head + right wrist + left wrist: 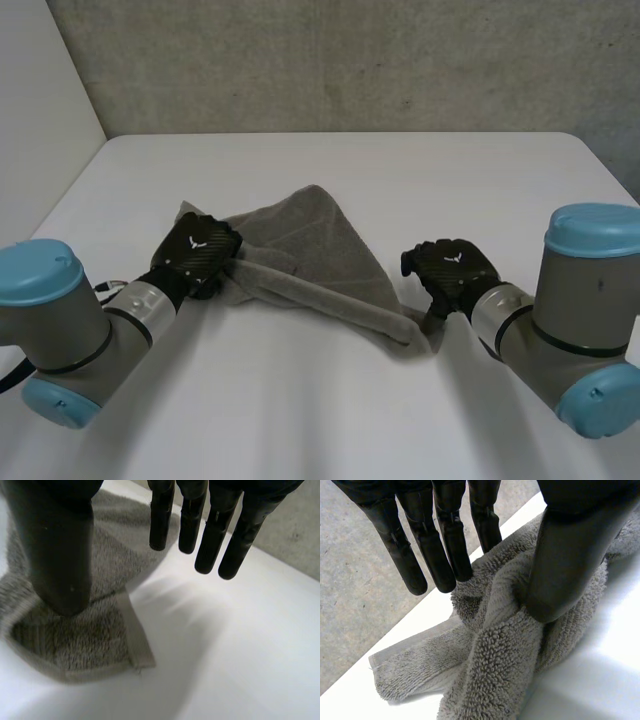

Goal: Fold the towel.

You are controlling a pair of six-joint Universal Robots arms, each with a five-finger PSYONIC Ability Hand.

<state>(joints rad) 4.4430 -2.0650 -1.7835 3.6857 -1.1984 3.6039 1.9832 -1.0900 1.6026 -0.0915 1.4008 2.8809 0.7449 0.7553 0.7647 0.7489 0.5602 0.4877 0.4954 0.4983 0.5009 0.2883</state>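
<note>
A grey towel (310, 240) lies bunched on the white table (400, 170), with a rolled fold running from its left end to its right corner. My left hand (200, 248) rests at the left end. In the left wrist view, the hand (440, 540) is open: its fingers stretch straight above the towel (495, 670) while the thumb presses into a fold. My right hand (450, 268) hovers just right of the towel's right corner. In the right wrist view, this hand (210, 535) is open too, its thumb over the towel's hemmed corner (85, 640) and its fingers over bare table.
A concrete wall (350, 60) stands behind the table. The table's far edge (427, 617) runs close past the towel's left end, with the grey wall (355, 590) beyond. Bare table (240, 645) lies to the right of the towel.
</note>
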